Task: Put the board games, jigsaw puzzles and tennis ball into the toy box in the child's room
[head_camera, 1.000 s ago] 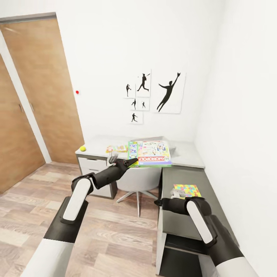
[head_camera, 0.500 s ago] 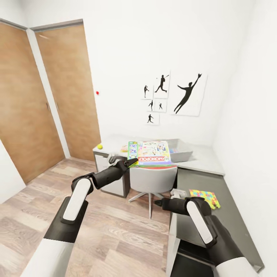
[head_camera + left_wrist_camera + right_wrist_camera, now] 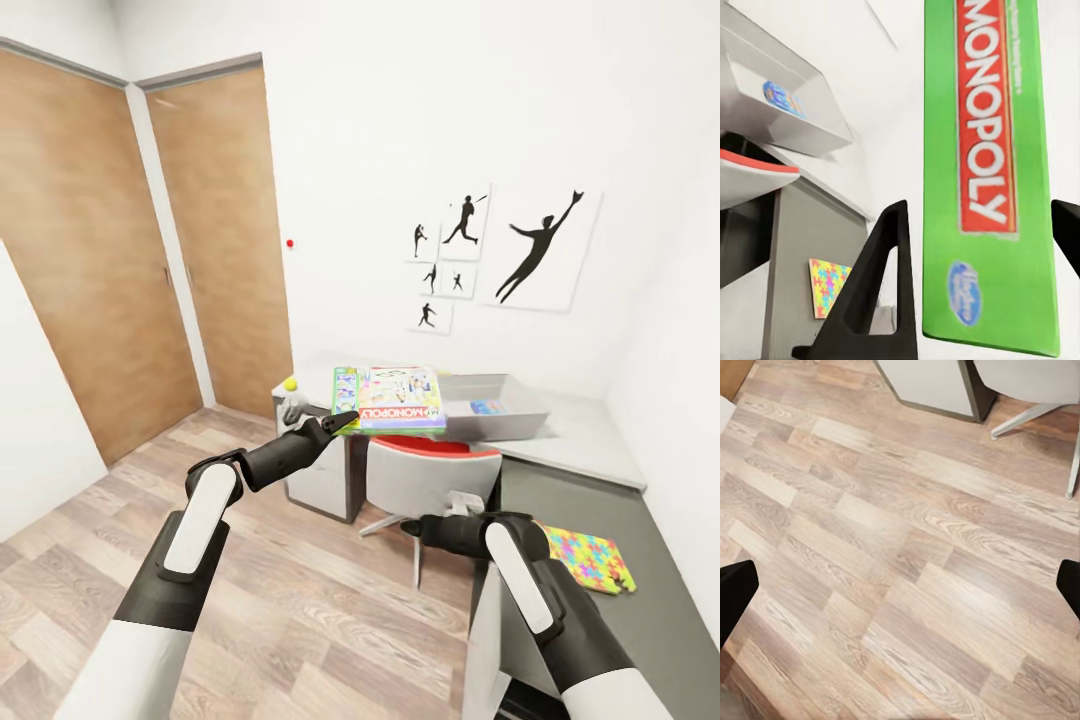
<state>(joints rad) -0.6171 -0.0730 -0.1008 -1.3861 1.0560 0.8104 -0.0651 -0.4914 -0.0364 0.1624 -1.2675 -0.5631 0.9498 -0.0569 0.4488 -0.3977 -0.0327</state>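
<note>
left end effector [image 3: 345, 420] pinching Monopoly [image 3: 400, 398] | right end effector [image 3: 900, 585] spread | red-seated chair [image 3: 432, 475] fronts table [image 3: 590, 440]

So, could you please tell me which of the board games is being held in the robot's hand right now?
The green-edged Monopoly box, clamped in the left hand and held up off the table. The small blue game lies inside the toy box.

The Monopoly box [image 3: 392, 398] hides part of the toy box [image 3: 500, 415].
</note>
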